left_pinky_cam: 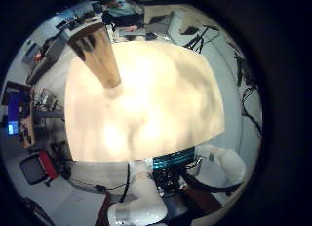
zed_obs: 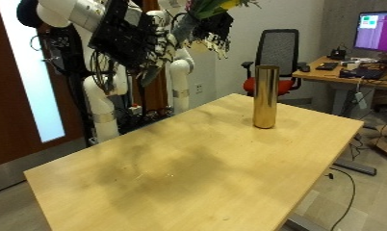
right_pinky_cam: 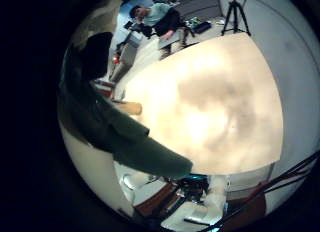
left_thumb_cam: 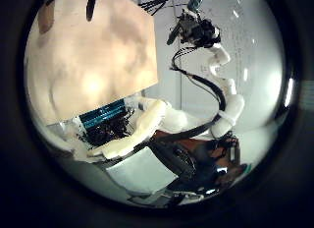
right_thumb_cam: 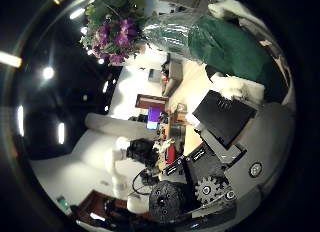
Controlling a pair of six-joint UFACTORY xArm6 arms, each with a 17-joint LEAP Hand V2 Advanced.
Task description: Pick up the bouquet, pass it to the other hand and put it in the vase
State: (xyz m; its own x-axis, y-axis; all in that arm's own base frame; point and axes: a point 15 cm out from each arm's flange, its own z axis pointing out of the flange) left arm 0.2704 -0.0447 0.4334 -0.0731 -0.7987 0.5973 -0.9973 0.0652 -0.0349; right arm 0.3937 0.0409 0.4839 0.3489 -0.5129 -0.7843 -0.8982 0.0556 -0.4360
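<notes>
Bouquet [zed_obs: 223, 10]: at the top edge of the outside frame, held aloft among the dark parts of the arms. Well above the table [zed_obs: 155, 168] and touching nothing on it.
Bouquet, close up: green wrap running across the upper part of the right thumb side frame. Purple blooms and green leaves bunched at the top of that frame. Fills much of the view, so close to that palm.
Wrap again: a dark green band slanting across the right little finger side frame, with the pale tabletop behind it.
Right hand [right_thumb_cam: 215, 122]: clasped on the bouquet. A black part and a white fingertip [right_thumb_cam: 236, 88] lie against the green wrap.
Left hand [left_pinky_cam: 219, 168]: empty, with the robot's white arms at the lower edge of its frame. Looks down on the tabletop from high up.
Vase [zed_obs: 264, 96]: gold cylinder, upright on the table in the upper middle of the outside frame, near the far edge. Well apart from the bouquet and below it.
Vase from the left palm: upper part of the little finger side frame, standing on the light wood (seen steeply from above, mouth towards the camera).
Table: light wood, with only the vase on it.
</notes>
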